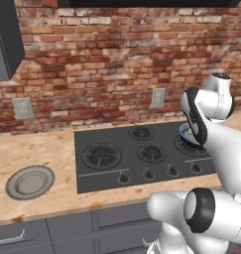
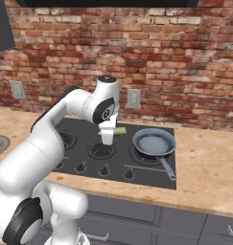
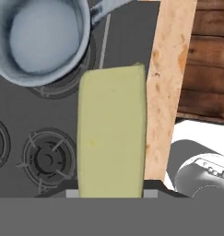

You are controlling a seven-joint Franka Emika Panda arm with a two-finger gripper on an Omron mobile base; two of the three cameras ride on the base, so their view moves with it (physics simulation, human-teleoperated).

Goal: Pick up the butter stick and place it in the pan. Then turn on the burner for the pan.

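Observation:
The pale yellow butter stick (image 3: 111,138) is held between my gripper's (image 3: 111,191) fingers and hangs above the black stove (image 3: 21,120). In the right base view a yellow end of the butter stick (image 2: 120,130) pokes out beside the gripper (image 2: 110,138), over the middle burners. The pan (image 2: 154,143), a dark skillet with a bluish-grey inside, stands on the right front burner just to the right of the gripper, its thin handle pointing at the counter's front edge. The pan (image 3: 39,37) lies at the upper left of the hand view. My arm hides most of the pan (image 1: 186,133) in the left base view.
A row of knobs (image 2: 104,170) runs along the stove's front edge. On the wooden counter (image 1: 42,149), far left of the stove, lies a flat grey plate (image 1: 30,181). The brick wall with outlets (image 2: 133,98) closes the back.

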